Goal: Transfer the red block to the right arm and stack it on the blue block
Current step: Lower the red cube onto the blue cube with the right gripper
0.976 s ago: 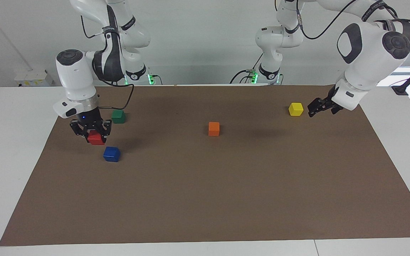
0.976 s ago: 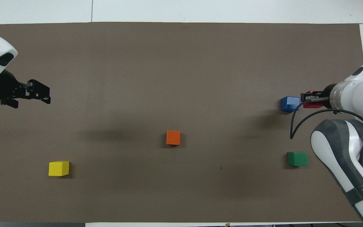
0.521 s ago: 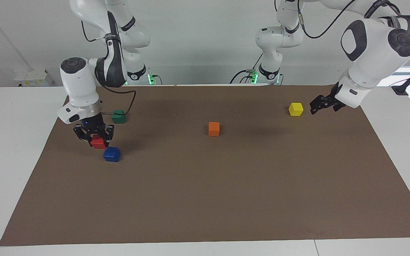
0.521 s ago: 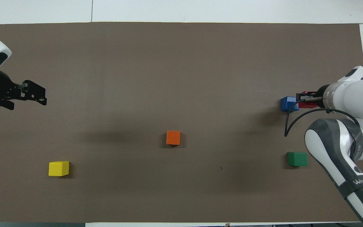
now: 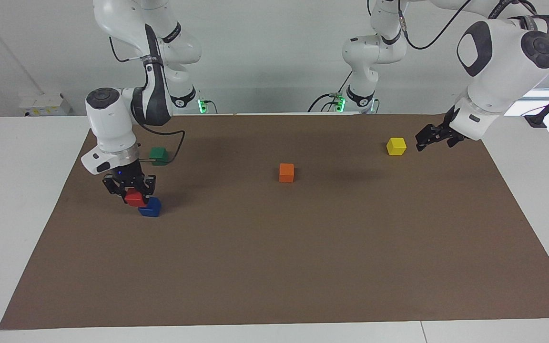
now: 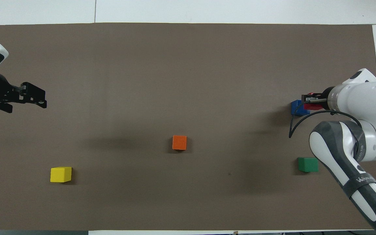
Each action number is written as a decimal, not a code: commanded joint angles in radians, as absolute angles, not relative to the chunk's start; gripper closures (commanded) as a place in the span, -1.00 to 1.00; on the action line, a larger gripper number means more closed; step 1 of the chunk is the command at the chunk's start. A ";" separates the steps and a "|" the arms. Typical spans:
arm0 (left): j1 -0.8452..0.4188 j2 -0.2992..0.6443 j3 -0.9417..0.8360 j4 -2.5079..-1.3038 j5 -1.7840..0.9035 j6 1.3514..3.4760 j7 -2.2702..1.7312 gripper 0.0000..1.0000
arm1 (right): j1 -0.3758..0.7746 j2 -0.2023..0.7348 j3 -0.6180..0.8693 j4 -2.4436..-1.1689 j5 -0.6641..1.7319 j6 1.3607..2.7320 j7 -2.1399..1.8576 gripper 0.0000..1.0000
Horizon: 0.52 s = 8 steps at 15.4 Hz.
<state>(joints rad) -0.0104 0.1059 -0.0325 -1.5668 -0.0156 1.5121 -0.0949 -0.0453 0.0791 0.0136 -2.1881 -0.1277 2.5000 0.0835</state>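
Note:
My right gripper (image 5: 132, 192) is shut on the red block (image 5: 135, 197) and holds it low, over the edge of the blue block (image 5: 151, 208) that is nearer to the right arm's end. In the overhead view the red block (image 6: 313, 101) in the right gripper (image 6: 309, 101) overlaps part of the blue block (image 6: 296, 108). I cannot tell whether the two blocks touch. My left gripper (image 5: 422, 141) hangs empty above the mat at the left arm's end, beside the yellow block, and waits; it also shows in the overhead view (image 6: 37, 98).
A green block (image 5: 158, 155) lies nearer to the robots than the blue one, close to the right arm's cable. An orange block (image 5: 286, 172) sits mid-table. A yellow block (image 5: 396, 146) lies toward the left arm's end. All rest on a brown mat (image 5: 303, 267).
My right gripper has carried the red block down and toward the blue block, from beside it to over its edge. The left gripper has drawn back slightly toward its end.

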 commanded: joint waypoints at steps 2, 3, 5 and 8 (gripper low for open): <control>0.003 0.045 -0.040 -1.615 -0.002 1.499 -0.075 -1.00 | -0.045 0.101 0.018 -2.189 -0.127 2.523 0.112 1.00; 0.003 0.044 -0.041 -1.615 -0.002 1.499 -0.075 -1.00 | -0.044 0.101 0.018 -2.187 -0.127 2.523 0.117 1.00; 0.003 0.032 -0.044 -1.620 -0.002 1.497 -0.074 -1.00 | -0.044 0.110 0.018 -2.186 -0.127 2.525 0.117 1.00; 0.015 -0.011 -0.054 -1.678 0.000 1.529 -0.071 -1.00 | -0.041 0.118 0.020 -2.187 -0.127 2.569 0.120 1.00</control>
